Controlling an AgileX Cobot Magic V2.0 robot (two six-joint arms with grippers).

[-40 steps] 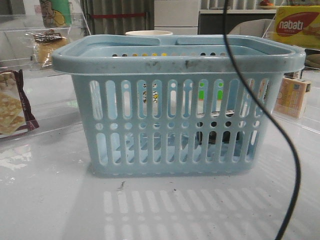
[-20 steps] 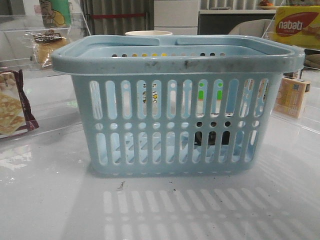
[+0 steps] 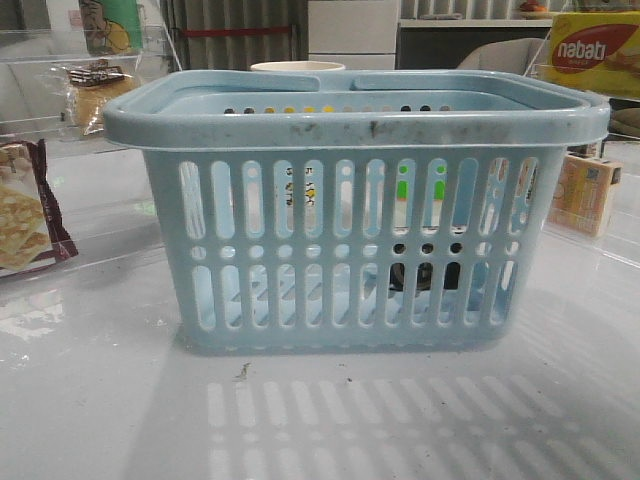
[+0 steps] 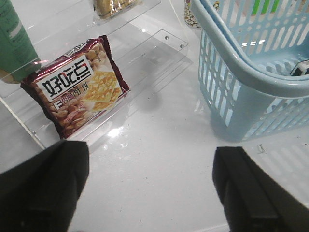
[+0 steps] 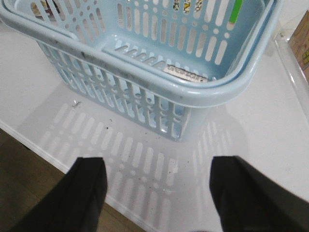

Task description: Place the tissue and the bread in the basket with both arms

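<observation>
The light-blue basket (image 3: 350, 250) stands mid-table; it also shows in the left wrist view (image 4: 241, 82) and the right wrist view (image 5: 159, 82). The tissue (image 3: 428, 272) is a small dark pack on the basket floor, glimpsed through the right-hand slots. The bread (image 3: 95, 88), a clear-wrapped golden pack, lies on the clear shelf at the far left, outside the basket; its edge shows in the left wrist view (image 4: 112, 6). My left gripper (image 4: 152, 188) is open and empty over bare table left of the basket. My right gripper (image 5: 157, 193) is open and empty near the table's front edge.
A maroon-edged cracker packet (image 4: 79, 89) lies on a clear acrylic step left of the basket. A green tube (image 4: 14, 43) stands beside it. A tan carton (image 3: 585, 192) and a yellow wafer box (image 3: 595, 50) are at the right. The table's front edge (image 5: 43, 150) is close.
A black cable that hung across the right of the front view one second ago is out of view. The basket has not moved, but the dark pack inside has shifted slightly left.
</observation>
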